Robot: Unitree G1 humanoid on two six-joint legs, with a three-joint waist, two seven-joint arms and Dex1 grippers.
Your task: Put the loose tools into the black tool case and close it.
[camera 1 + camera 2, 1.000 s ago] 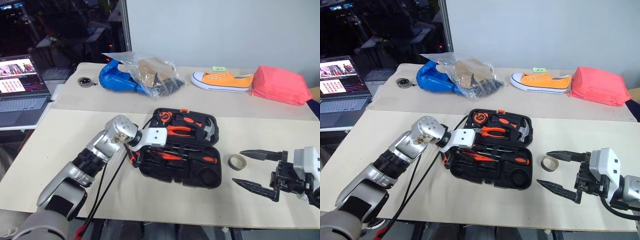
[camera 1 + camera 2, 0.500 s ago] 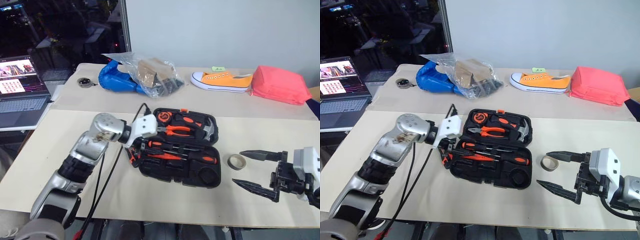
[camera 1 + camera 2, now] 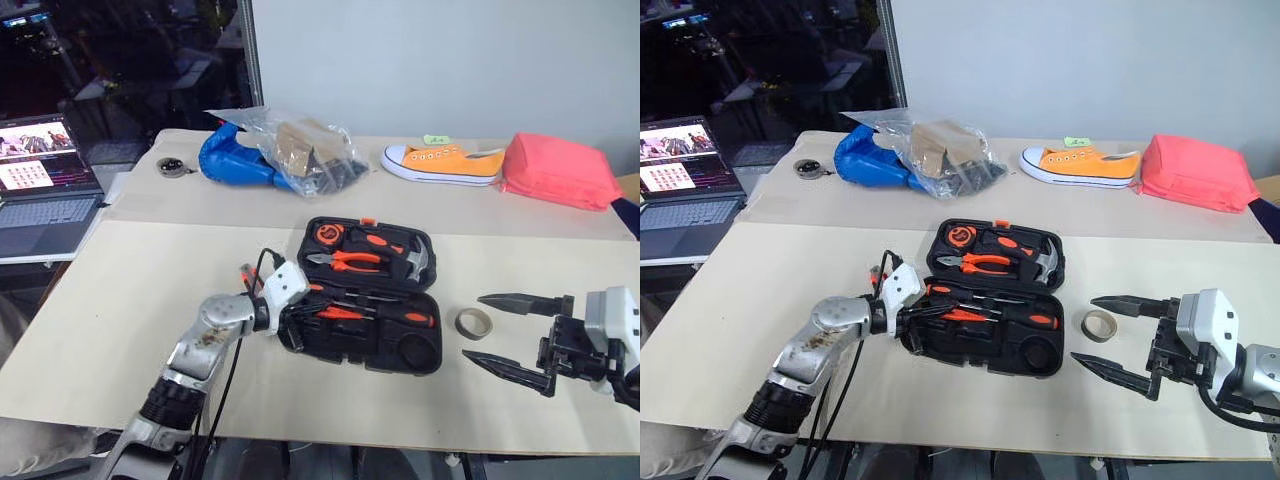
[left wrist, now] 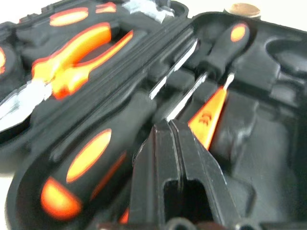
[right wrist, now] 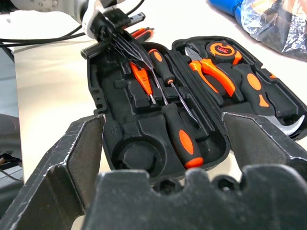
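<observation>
the worktop [image 3: 120,300] carries the open black tool case [image 3: 365,345], screwdrivers [image 5: 168,79] already in its near half. the tape roll [image 3: 474,323] lies loose just right of the case, by the right gripper [image 3: 515,335], whose jaws gape wide. the left gripper [image 4: 178,143], jaws closed on nothing, noses among the handles; best press them flat, so the lid will shut.
</observation>
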